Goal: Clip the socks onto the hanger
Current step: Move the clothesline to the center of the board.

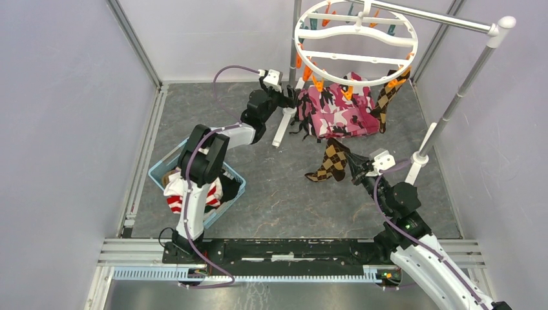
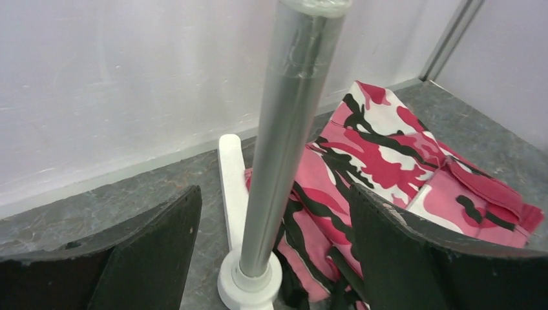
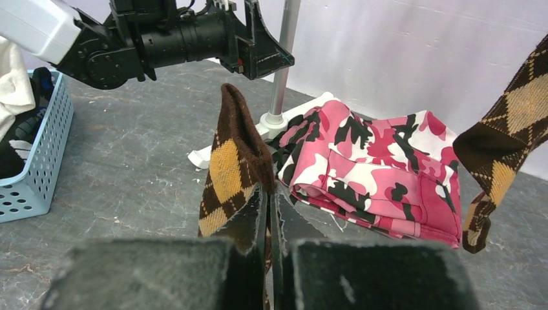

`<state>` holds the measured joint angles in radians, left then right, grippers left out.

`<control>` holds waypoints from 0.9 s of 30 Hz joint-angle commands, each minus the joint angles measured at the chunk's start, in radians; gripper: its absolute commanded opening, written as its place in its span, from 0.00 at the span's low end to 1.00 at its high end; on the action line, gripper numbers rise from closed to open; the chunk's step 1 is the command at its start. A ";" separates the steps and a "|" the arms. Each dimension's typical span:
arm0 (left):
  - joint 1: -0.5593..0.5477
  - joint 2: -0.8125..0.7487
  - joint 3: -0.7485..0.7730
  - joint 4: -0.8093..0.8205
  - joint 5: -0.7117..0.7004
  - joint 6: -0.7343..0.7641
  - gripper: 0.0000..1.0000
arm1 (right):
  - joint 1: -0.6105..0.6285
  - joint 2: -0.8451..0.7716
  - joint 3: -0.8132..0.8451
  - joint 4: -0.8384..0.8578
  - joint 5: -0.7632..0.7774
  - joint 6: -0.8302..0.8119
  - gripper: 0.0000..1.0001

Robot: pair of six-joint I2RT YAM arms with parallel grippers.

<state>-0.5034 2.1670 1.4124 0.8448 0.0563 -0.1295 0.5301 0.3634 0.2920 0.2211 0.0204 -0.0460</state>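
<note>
The right jaws are pressed together on the soft knit of a brown-and-orange argyle sock (image 3: 236,161), whose ribbed cuff stands up just ahead of them above the mottled grey surface (image 1: 278,194). The left jaws are spread to either side of a smooth silver metal pole (image 2: 284,129) without touching it, with a rumpled pink camouflage cloth (image 2: 388,155) just beyond their right finger. The round white plastic hanger (image 1: 355,57) hangs high beyond both jaws, a second argyle sock (image 1: 388,97) dangling from its rim.
</note>
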 commanded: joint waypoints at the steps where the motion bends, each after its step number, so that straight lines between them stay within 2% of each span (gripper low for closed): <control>1: 0.005 0.058 0.125 0.027 -0.047 0.067 0.88 | 0.004 -0.008 0.012 0.012 0.023 0.011 0.00; 6: 0.005 0.153 0.250 0.016 -0.052 0.067 0.81 | 0.003 -0.014 0.011 0.009 0.020 0.010 0.00; 9: 0.005 0.186 0.295 0.009 -0.047 0.060 0.64 | 0.003 -0.020 0.005 0.005 0.022 0.014 0.00; 10: 0.006 0.190 0.300 0.013 -0.044 0.059 0.57 | 0.003 -0.021 0.005 0.004 0.024 0.014 0.00; 11: 0.005 0.191 0.302 0.021 -0.043 0.057 0.44 | 0.003 -0.021 0.004 0.002 0.025 0.014 0.00; 13: 0.005 0.176 0.291 0.029 -0.047 0.059 0.30 | 0.004 -0.024 0.003 -0.003 0.028 0.012 0.00; 15: 0.005 0.148 0.256 0.048 -0.053 0.068 0.20 | 0.003 -0.024 0.002 -0.006 0.031 0.011 0.00; 19: 0.011 0.059 0.132 0.113 -0.112 0.098 0.11 | 0.003 -0.026 0.001 -0.011 0.031 0.008 0.00; 27: 0.083 -0.119 -0.118 0.210 -0.098 0.115 0.08 | 0.003 -0.030 -0.001 -0.015 0.036 0.008 0.00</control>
<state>-0.4774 2.1750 1.3792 0.9455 -0.0055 -0.0269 0.5301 0.3439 0.2909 0.1963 0.0360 -0.0460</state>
